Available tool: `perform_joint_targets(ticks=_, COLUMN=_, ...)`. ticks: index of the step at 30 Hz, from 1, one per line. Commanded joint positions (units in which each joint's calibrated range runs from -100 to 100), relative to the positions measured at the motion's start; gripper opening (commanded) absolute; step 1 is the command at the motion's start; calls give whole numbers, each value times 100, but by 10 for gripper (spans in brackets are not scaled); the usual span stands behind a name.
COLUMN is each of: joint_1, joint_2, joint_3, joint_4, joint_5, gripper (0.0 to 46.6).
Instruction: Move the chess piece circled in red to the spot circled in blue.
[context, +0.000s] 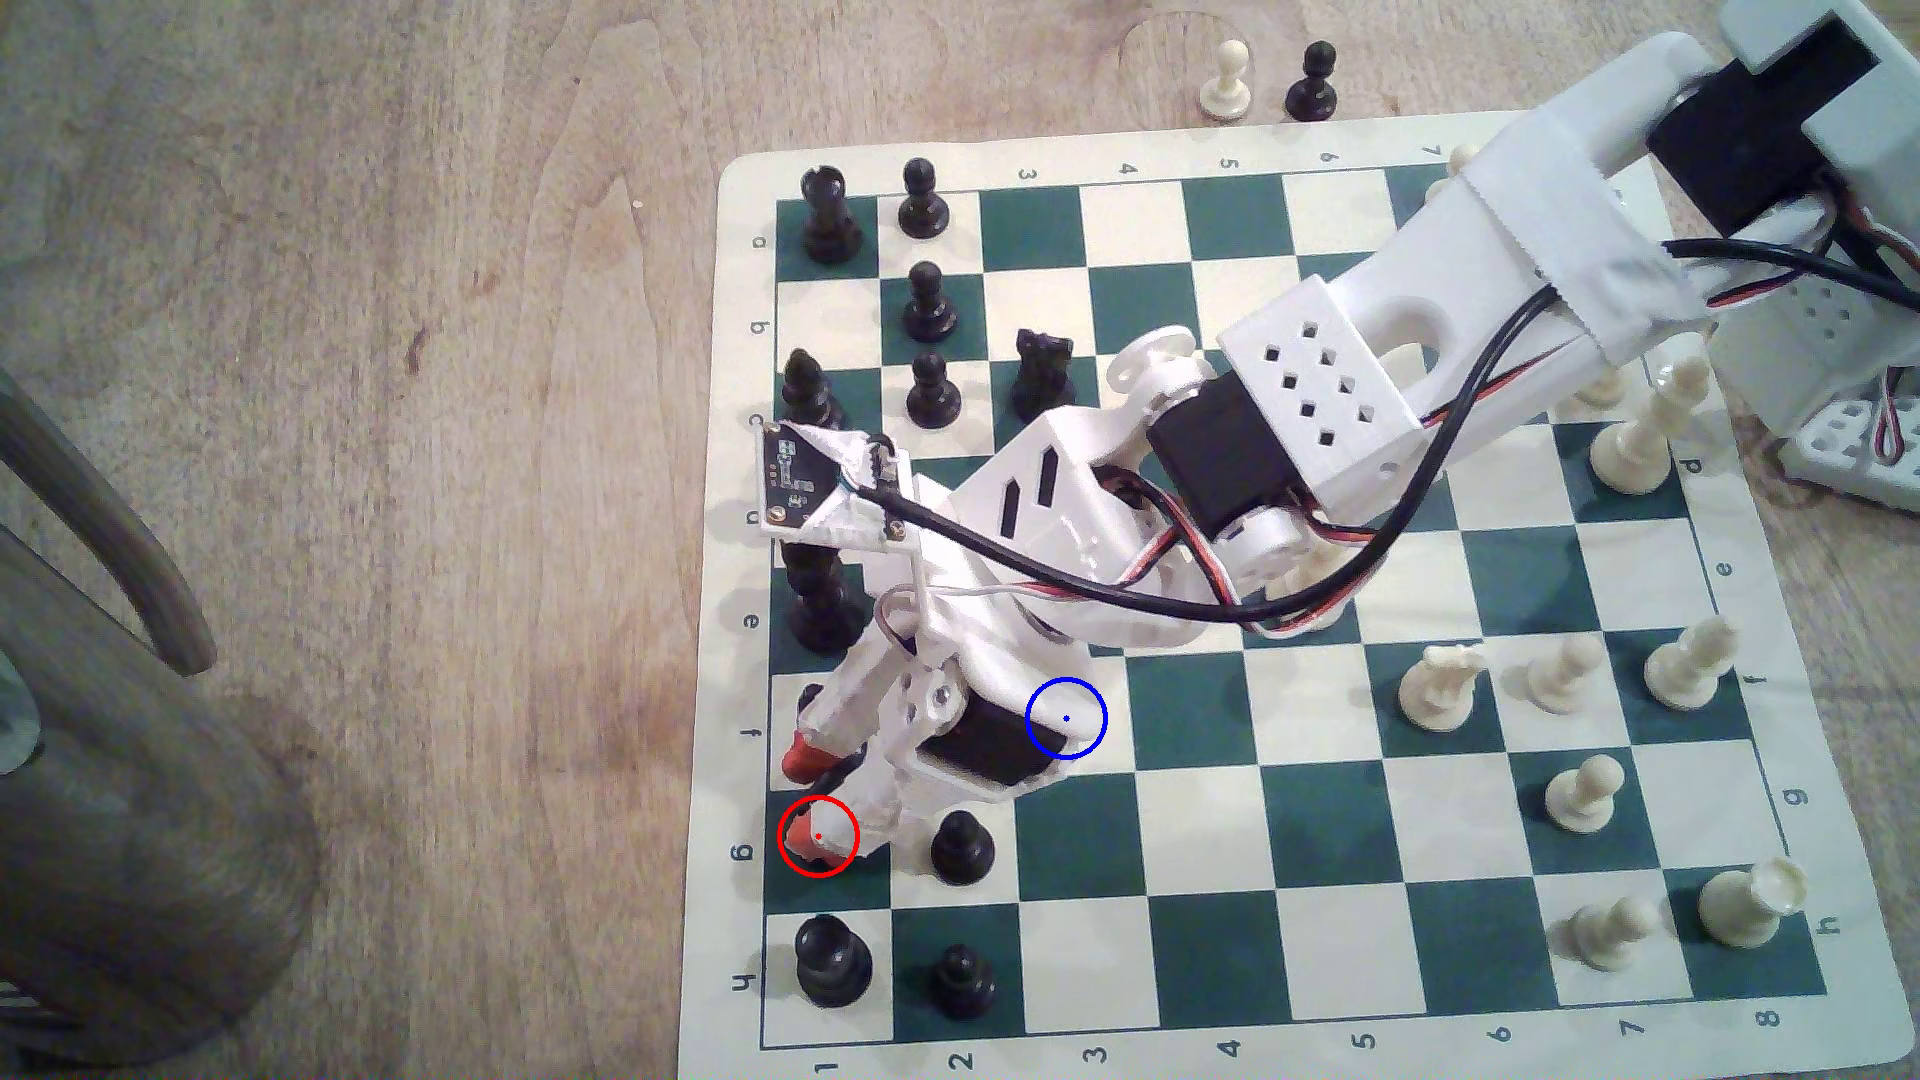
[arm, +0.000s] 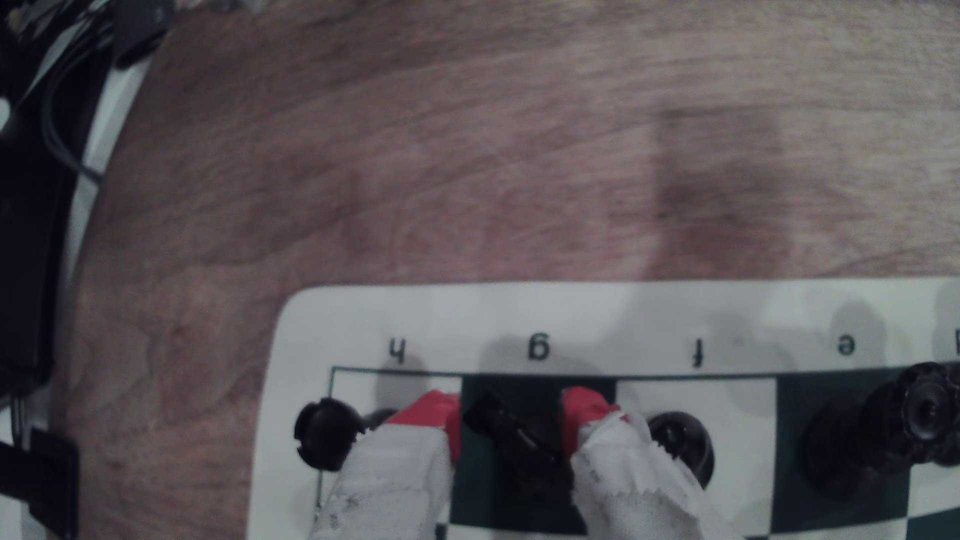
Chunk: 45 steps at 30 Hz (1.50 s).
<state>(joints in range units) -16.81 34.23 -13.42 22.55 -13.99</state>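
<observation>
My red-tipped, cloth-wrapped gripper (arm: 511, 431) straddles the black plastic knight (arm: 514, 441), jaws spread. I fear clipping the round-headed black piece (arm: 680, 441) beside that knight.

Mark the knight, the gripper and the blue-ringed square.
knight (arm: 519, 446), wrist view, on its dark body.
gripper (arm: 511, 420), wrist view, midway between the red fingertips.
blue-ringed square (context: 1081, 717), exterior view, under the gripper inside the ring.
</observation>
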Motion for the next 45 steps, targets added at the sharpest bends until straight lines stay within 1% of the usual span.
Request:
perform_joint_targets(ticks=1, joint_1=-4, joint_2=-171, joint_3=-435, joint_4=-52, joint_5=5, gripper=74)
perform_joint_targets(ticks=2, joint_1=-12, joint_2=-171, joint_3=-426, joint_4=-52, joint_5=15, gripper=58)
perform_joint_targets(ticks=5, joint_1=-20, joint_2=-180, joint_3=-426, joint_4=-52, joint_5=15, gripper=36)
perform_joint_targets(ticks=9, joint_1=-28, joint_2=-197, joint_3=-426, joint_4=-52, joint_5=15, gripper=21)
perform_joint_targets(ticks=11, joint_1=-43, joint_2=-205, joint_3=-426, joint_4=-44, joint_5=20, gripper=2)
perform_joint_targets(ticks=19, joint_1=-59, joint_2=-273, joint_3=-498, joint_4=55, joint_5=34, gripper=2)
perform_joint_targets(ticks=27, joint_1=58, joint_2=-613, joint_3=-1478, joint_4=702, joint_5=-29, gripper=2)
perform_joint_targets(ticks=34, joint_1=184, joint_2=-1207, joint_3=-1478, joint_4=1218, joint_5=-34, gripper=2)
perform_joint_targets(ticks=36, joint_1=230, joint_2=-1555, joint_3=-1233, joint_4=1422, joint_5=0, gripper=2)
perform_joint_targets(ticks=40, joint_1=285, joint_2=-2336, joint_3=-326, joint_4=1422, joint_5=54, gripper=2)
perform_joint_targets(ticks=41, joint_1=293, joint_2=-2582, joint_3=18, joint_4=1422, joint_5=68, gripper=2)
perform_joint_targets(ticks=42, joint_1=293, joint_2=-2990, joint_3=644, joint_4=1390, joint_5=103, gripper=2)
perform_joint_targets(ticks=45, joint_1=270, joint_2=-3609, joint_3=1804, joint_4=1136, joint_5=142, gripper=2)
